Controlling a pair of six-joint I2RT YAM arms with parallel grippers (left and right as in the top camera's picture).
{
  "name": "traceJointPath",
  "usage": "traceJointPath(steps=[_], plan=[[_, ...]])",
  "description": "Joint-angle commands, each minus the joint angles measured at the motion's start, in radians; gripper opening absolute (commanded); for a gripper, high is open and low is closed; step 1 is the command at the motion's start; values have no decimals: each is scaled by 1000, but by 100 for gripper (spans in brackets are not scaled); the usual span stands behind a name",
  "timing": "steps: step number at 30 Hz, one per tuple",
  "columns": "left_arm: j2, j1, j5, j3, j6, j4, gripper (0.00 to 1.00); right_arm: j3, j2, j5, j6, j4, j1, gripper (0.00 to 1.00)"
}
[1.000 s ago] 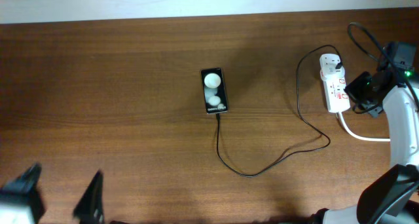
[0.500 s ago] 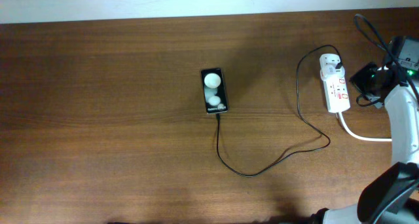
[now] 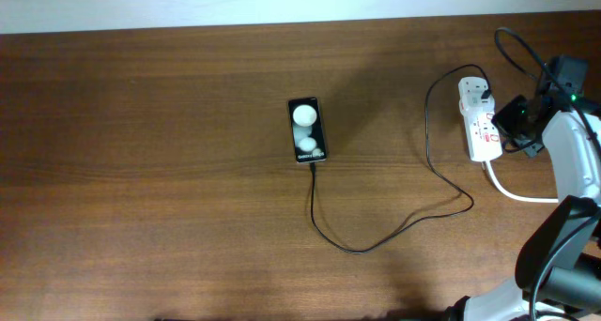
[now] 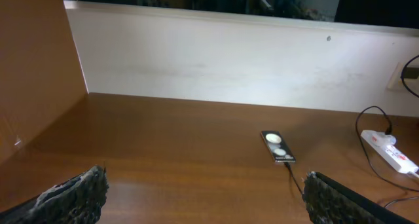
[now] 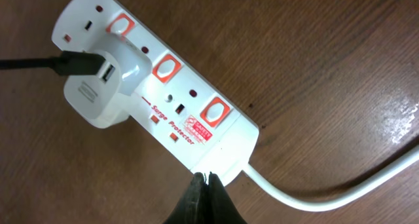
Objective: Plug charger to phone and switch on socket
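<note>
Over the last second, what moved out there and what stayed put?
The left gripper withdrew out of the overhead view. The right gripper backed off the socket, then returned to its cord end, fingers shut. The phone, the charger and the socket stayed put.

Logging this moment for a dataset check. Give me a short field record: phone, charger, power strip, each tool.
phone: lying flat, face up
charger: tip at phone's lower end, seemingly plugged in; white adapter seated in power strip
power strip: three red switches, on/off unclear
right tool: shut, tips at strip's edge near its cord
left tool: open, holding nothing, far from the phone
</note>
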Motion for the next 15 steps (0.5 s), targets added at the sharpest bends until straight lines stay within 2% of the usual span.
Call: traceJointPath(steps=[1, 11, 15], plan=[[-36, 3, -8, -2, 9, 0, 99, 24, 5, -5, 1, 10, -3, 4], [-83, 3, -8, 0, 9, 0, 99, 108, 8, -5, 27, -9, -3, 4], [-83, 3, -8, 0, 9, 0, 99, 227, 122, -12, 31, -82, -3, 4]])
